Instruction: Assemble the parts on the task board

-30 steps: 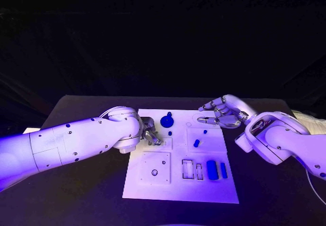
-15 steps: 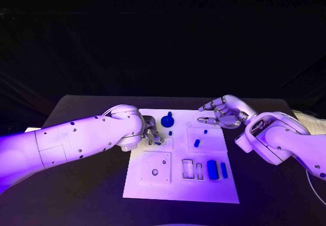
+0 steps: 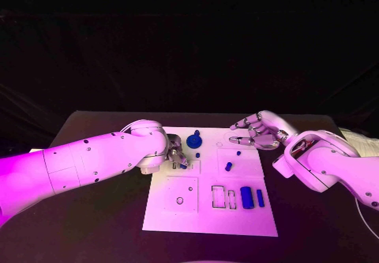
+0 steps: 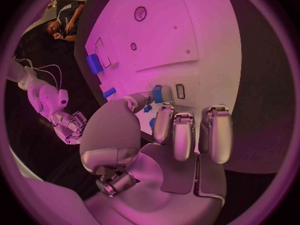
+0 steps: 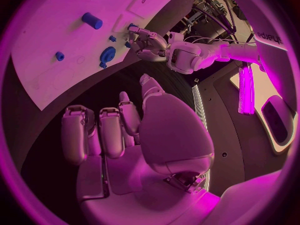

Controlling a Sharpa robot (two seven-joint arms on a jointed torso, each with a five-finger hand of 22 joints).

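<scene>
I saw my left hand (image 3: 174, 154) low over the white task board (image 3: 212, 219), near its 10 o'clock edge. In the left wrist view, it pinched a small blue part (image 4: 157, 93) between thumb and finger, above the board's surface, with the other fingers (image 4: 214, 132) curled down beside it.

My right hand (image 3: 258, 131) hung above the board's 1 o'clock corner. Its fingers were bent but apart, and it held nothing.

The board lay in the middle of the black desk (image 3: 95, 219). A round blue part (image 3: 194, 141) sat near its far edge, a small blue peg (image 3: 228, 166) stood near the middle, and two blue bars (image 3: 251, 197) lay by the slots at 4 o'clock. I could not read any writing on the board.
</scene>
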